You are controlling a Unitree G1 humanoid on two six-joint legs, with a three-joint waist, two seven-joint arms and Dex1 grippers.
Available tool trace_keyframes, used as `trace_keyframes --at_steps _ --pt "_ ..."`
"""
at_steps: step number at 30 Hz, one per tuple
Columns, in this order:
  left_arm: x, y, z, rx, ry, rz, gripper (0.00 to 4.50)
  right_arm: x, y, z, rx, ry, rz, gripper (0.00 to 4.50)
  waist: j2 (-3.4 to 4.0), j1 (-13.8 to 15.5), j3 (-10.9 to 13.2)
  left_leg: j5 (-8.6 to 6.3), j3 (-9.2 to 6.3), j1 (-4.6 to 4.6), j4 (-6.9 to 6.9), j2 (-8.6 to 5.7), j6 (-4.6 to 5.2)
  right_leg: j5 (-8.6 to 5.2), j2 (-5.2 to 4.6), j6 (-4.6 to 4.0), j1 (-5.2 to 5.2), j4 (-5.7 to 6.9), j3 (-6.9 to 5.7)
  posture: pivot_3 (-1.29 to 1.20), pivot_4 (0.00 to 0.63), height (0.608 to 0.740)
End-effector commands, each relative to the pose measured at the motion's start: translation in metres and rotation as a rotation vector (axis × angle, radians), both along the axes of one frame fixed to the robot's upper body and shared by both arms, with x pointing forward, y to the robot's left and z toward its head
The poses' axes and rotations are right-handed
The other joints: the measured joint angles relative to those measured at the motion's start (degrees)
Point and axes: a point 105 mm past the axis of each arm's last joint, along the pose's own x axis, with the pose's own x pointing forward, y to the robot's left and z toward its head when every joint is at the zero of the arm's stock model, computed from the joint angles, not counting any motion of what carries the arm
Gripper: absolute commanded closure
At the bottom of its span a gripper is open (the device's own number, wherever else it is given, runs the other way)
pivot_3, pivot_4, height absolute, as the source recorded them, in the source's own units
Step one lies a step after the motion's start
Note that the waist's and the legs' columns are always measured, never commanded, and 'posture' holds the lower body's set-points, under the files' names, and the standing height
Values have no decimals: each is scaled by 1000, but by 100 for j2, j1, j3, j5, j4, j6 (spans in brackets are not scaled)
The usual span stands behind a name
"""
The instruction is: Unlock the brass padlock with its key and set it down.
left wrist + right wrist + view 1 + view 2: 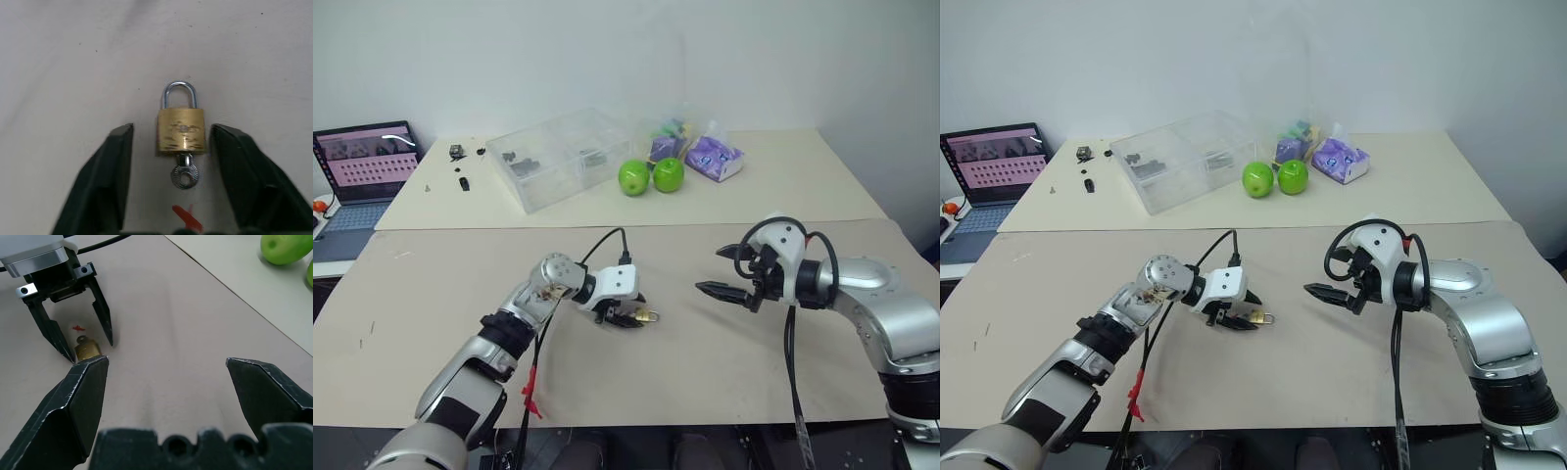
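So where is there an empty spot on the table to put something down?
Between the left tool, with the brass padlock, and the right tool the near table is bare. The far table is crowded around the clear box, green apples and purple packets.

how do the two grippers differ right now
The left gripper reaches down to the table with the brass padlock lying between its fingers, key in it; the right gripper hangs above the table with nothing between its fingers. The left one's fingers stand apart on either side of the padlock with a gap on each side; the right's are spread wider. Both are open and hold nothing.
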Motion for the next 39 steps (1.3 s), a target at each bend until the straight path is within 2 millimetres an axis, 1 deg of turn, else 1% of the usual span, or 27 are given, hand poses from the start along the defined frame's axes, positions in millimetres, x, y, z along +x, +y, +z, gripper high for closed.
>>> trace_keyframes --at_steps 1,4,6,8,10,11,15,18,20,23,26,28,30,34,39 --pt "10 5 16 -11 -47 24 332 -3 -1 11 -14 -23 23 0 0 -4 0 0 0 0 1 0 0 0 1 0 0 0 1 0 150 740" --pt "14 15 24 -18 -62 57 332 -3 2 11 -14 -5 58 0 -1 -32 1 -2 1 0 0 5 3 0 8 0 -2 -1 2 0 150 740" --pt "20 25 34 -41 -63 118 332 -3 7 9 -14 13 100 0 -2 -67 2 -2 1 1 0 10 3 0 14 0 -2 2 2 0 150 740" --pt "28 42 46 -66 -84 202 332 -2 17 6 -2 33 158 0 -5 -113 4 -2 1 3 1 17 3 0 24 0 -4 7 2 0 150 740" --pt "28 56 55 -94 -76 251 332 -1 26 2 6 46 205 0 -7 -145 6 -2 -1 9 0 28 3 0 37 0 -3 7 2 0 150 740" --pt "23 62 59 -115 -62 255 332 0 30 0 5 50 225 0 -8 -169 7 -2 -2 15 -1 31 3 0 39 0 -1 7 1 0 150 740" --pt "-6 85 77 -223 1 224 332 1 44 -5 20 71 299 0 -4 -218 6 -6 -1 16 -7 60 1 1 55 -2 -9 12 2 0 150 740" --pt "-17 102 85 -241 9 261 332 2 56 -12 31 97 347 0 -3 -213 6 -13 -2 15 -5 63 -11 2 55 -3 -12 13 2 0 150 740" --pt "-21 108 90 -254 0 288 332 2 64 -19 39 119 372 0 -4 -192 7 -19 0 16 -3 68 -21 4 57 -7 -11 11 4 0 150 740" --pt "-21 112 97 -273 -41 334 332 3 78 -29 52 136 400 0 -3 -134 7 -21 0 18 -5 68 -24 6 56 -11 -10 8 0 0 150 740" --pt "-24 110 98 -287 -51 347 332 11 87 -41 23 109 387 0 -2 -117 8 -22 0 22 -6 68 -27 9 59 -16 -10 10 0 0 150 740" --pt "-31 105 94 -286 -40 338 332 18 93 -48 11 92 351 0 -2 -129 8 -22 2 21 -7 68 -29 11 59 -19 -12 11 2 0 150 740" --pt "-34 104 90 -275 -35 331 332 21 94 -56 -18 71 332 0 -1 -134 8 -23 4 21 -8 68 -32 11 61 -20 -13 11 3 0 150 740" --pt "-33 103 88 -273 -38 337 332 28 95 -63 -27 48 274 0 -1 -136 7 -24 4 20 -11 72 -37 12 69 -20 -22 12 2 0 150 740" --pt "-31 101 85 -264 -27 318 332 24 100 -72 -18 54 250 0 0 -136 7 -24 4 22 -11 73 -39 12 70 -22 -21 13 2 0 150 740"
